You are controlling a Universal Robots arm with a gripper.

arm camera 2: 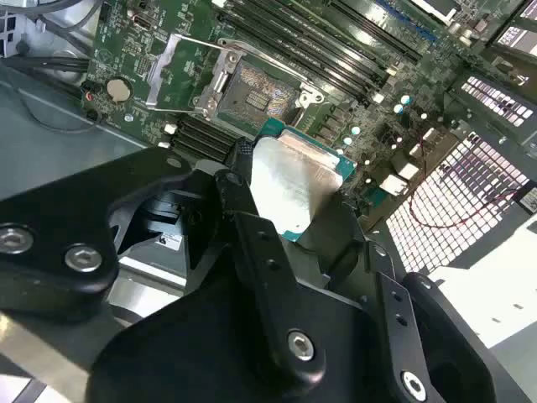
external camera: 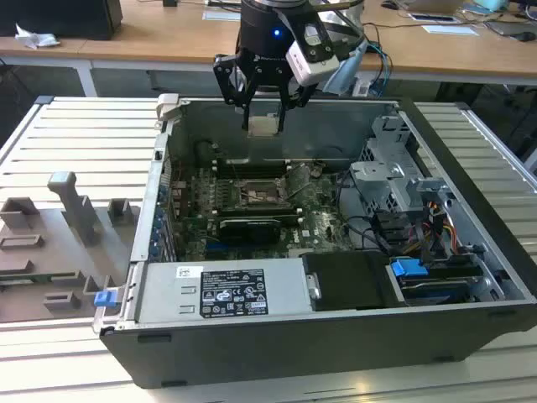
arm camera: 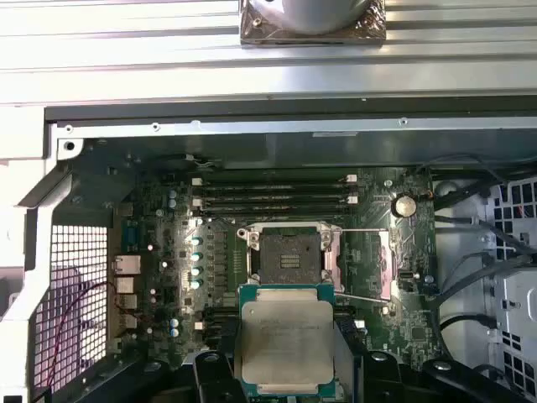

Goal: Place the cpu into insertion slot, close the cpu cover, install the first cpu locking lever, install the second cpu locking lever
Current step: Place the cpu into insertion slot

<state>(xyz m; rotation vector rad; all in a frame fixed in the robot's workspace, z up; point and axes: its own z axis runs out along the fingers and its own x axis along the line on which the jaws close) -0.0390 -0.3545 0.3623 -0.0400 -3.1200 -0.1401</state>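
The cpu (external camera: 263, 125) is pinched by the end effector (external camera: 263, 127), held at 12 o'clock of the uncovered insertion slot (external camera: 264, 195) in the exterior view.

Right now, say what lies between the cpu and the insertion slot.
Nothing; in the first wrist view the stretch from cpu to insertion slot is bare.

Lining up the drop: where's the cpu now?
In the exterior view the cpu is clamped in the hand, above the case near its far wall, not yet in the insertion slot.

Open computer case (external camera: 294, 353); silver power supply (external camera: 226, 291); wooden desk (external camera: 168, 38) behind
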